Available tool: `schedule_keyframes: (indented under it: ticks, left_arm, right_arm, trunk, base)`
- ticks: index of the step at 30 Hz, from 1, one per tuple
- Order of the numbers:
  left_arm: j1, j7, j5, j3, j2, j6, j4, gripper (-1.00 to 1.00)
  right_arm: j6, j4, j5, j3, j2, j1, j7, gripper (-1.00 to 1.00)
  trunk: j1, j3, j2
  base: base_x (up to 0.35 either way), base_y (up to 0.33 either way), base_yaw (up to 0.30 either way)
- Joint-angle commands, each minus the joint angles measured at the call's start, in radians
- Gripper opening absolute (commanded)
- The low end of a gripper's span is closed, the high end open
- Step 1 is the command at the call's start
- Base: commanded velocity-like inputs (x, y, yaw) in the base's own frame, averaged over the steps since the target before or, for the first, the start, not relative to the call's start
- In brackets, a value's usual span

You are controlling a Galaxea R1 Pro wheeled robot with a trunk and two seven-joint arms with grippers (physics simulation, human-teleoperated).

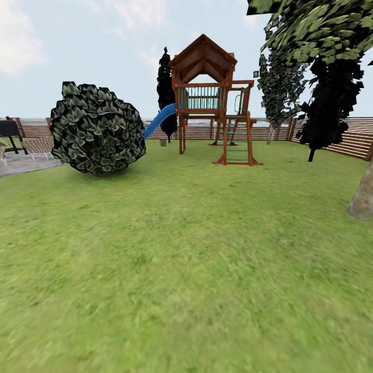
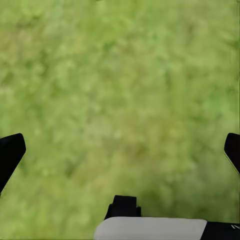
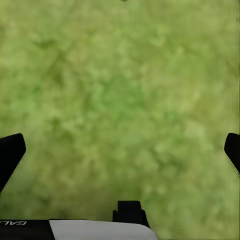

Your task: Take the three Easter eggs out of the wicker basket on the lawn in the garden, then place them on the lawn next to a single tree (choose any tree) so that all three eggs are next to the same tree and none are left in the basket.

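Green lawn (image 1: 186,269) | left gripper (image 2: 120,150) spread, empty | right gripper (image 3: 120,150) likewise, seemingly

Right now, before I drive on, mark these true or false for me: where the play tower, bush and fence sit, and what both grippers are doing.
1. The red-brown wooden play tower has a blue slide on its left side in the head view. True.
2. The round dark-leaved bush stands right of the tower. False: it is left of it.
3. The left gripper is shut on an egg. False: its fingers are wide apart over bare green lawn.
4. The right gripper is open above grass. True.
5. A brown slatted fence bounds the far side. True.
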Motion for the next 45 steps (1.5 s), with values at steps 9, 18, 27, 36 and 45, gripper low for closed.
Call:
schedule_keyframes:
  ticks: [9, 18, 27, 36, 45]
  left_arm:
    - [0.001, 0.002, -0.001, 0.0, 0.0, -0.002, -0.001, 1.0]
    - [0.0, 0.002, -0.001, 0.0, 0.0, -0.002, -0.001, 1.0]
    - [0.0, 0.002, -0.001, 0.0, 0.0, -0.002, -0.001, 1.0]
    - [0.001, 0.001, -0.001, 0.0, 0.0, -0.002, -0.001, 1.0]
    - [0.0, 0.001, -0.001, 0.0, 0.001, -0.002, -0.001, 1.0]
  right_arm:
    - [-0.003, 0.001, 0.001, 0.0, 0.0, 0.0, -0.001, 1.0]
    - [-0.003, 0.001, 0.001, 0.0, 0.0, 0.0, -0.001, 1.0]
    - [-0.003, 0.001, 0.001, 0.001, 0.0, 0.0, -0.001, 1.0]
    - [-0.003, 0.005, 0.001, 0.002, 0.001, 0.0, -0.001, 1.0]
    - [-0.003, 0.0, 0.001, 0.001, 0.003, 0.0, -0.001, 1.0]
  trunk:
    - [0.001, -0.001, 0.0]
    - [0.001, -0.001, 0.0]
    - [0.001, -0.001, 0.0]
    - [0.001, -0.001, 0.0]
    - [0.001, -0.001, 0.0]
  base:
    - [0.335, 0.0, 0.0]
    - [0.335, 0.0, 0.0]
    - [0.335, 0.0, 0.0]
    - [0.335, 0.0, 0.0]
    - [0.335, 0.0, 0.0]
